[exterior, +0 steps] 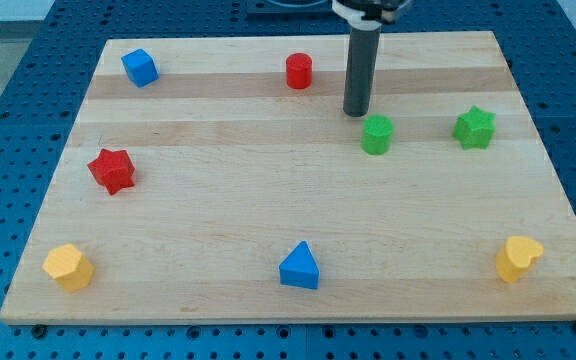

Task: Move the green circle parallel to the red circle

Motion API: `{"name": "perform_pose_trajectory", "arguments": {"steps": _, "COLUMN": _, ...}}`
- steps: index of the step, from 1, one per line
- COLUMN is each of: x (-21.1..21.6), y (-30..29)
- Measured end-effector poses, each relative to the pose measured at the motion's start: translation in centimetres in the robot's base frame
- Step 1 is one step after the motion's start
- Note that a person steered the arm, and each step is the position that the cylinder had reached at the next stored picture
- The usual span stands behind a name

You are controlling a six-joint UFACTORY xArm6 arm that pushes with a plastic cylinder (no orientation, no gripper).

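Observation:
The green circle is a short green cylinder right of the board's middle, in the upper half. The red circle is a short red cylinder near the view's top, left of and above the green one. My tip is the lower end of the dark rod coming down from the view's top. It stands just above and left of the green circle, very close to it, and to the right of and below the red circle.
A green star lies right of the green circle. A blue cube is top left, a red star at left, a yellow block bottom left, a blue triangle bottom middle, a yellow heart bottom right.

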State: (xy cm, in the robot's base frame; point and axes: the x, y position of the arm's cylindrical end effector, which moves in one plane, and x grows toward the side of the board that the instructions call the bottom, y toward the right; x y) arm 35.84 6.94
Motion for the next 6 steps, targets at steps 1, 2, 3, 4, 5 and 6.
{"name": "perform_pose_trajectory", "arguments": {"steps": 1, "x": 3.0, "y": -1.0}}
{"name": "perform_pose_trajectory", "arguments": {"steps": 2, "x": 8.1, "y": -1.9}}
{"name": "perform_pose_trajectory", "arguments": {"steps": 3, "x": 10.5, "y": 2.3}}
{"name": "perform_pose_trajectory", "arguments": {"steps": 4, "x": 9.2, "y": 2.3}}
{"name": "perform_pose_trajectory", "arguments": {"steps": 5, "x": 3.9, "y": 2.3}}
{"name": "perform_pose_trajectory", "arguments": {"steps": 6, "x": -0.1, "y": 2.3}}
